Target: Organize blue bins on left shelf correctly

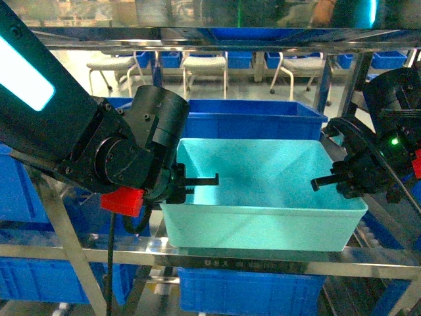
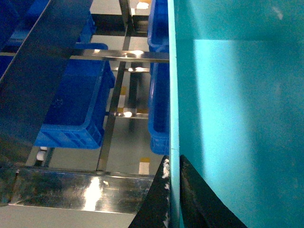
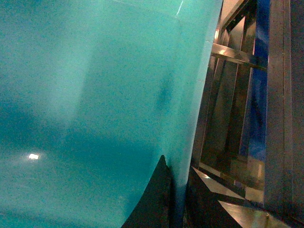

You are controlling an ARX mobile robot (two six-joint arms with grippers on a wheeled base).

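- Turquoise bin (image 1: 263,197) front and centre on the steel shelf (image 1: 250,262), base resting on the front rail, open side up, nothing inside.
- Directly behind the turquoise bin: a royal-blue bin (image 1: 253,118) on the same tier, touching or nearly so; cannot tell which.
- Below the turquoise bin, one tier down: another royal-blue bin (image 1: 250,293); more blue bins to its left, partly hidden by the arm.
- Left gripper (image 1: 172,186) clamped over the turquoise bin's left wall — left wrist view confirms, one dark finger (image 2: 199,199) inside, the other outside, rim pinched between, jaws nearly closed down to the wall's thickness.
- Right gripper (image 1: 335,181) at the turquoise bin's right wall — right wrist view shows one dark finger (image 3: 154,199) inside the wall and a darker shape outside; gripping the wall by the look of it, jaws narrow.
- Progress, judging from here: mid-task. Two-handed hold secured, bin level, sitting at the front edge of the tier rather than pushed fully back.
- Left to do, most likely: release both sides of the turquoise bin.
- Final slot not evident from these views.
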